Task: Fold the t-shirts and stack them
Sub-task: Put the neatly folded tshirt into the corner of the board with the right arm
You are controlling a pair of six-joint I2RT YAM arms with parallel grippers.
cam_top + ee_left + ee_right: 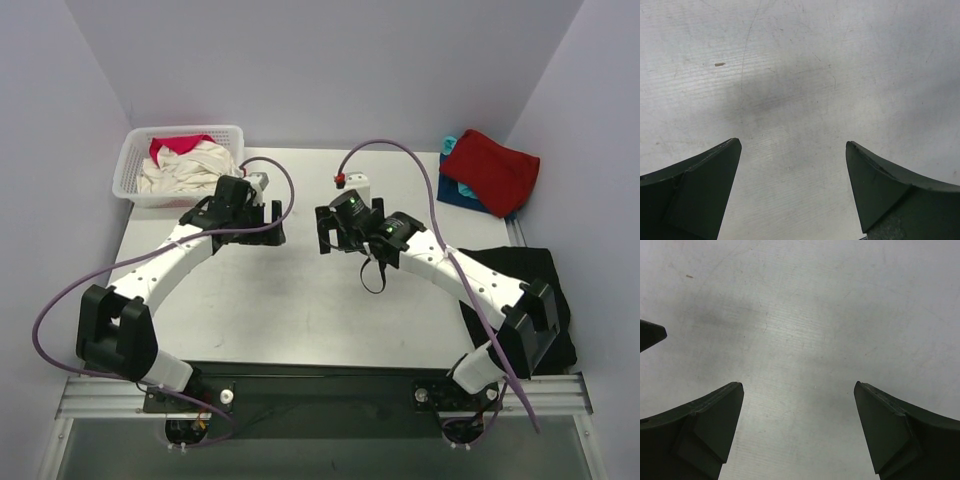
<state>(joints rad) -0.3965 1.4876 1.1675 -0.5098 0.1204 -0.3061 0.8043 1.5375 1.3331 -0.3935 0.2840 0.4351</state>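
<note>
A folded dark red t-shirt [490, 168] tops a stack at the table's far right corner, with a turquoise t-shirt [450, 143] and a navy blue t-shirt [462, 196] showing under it. A crumpled cream t-shirt [185, 172] and a pink-red t-shirt [180, 145] lie in the white basket [130, 165] at the far left. My left gripper [262, 222] [792, 144] hangs open over bare table just right of the basket. My right gripper [335, 232] [798, 385] is open over bare table at the centre. Neither holds anything.
A black cloth [540, 275] lies at the table's right edge under my right arm. The grey table [300, 300] shows bare between the arms. A dark tip [652, 335] pokes in at the left edge of the right wrist view.
</note>
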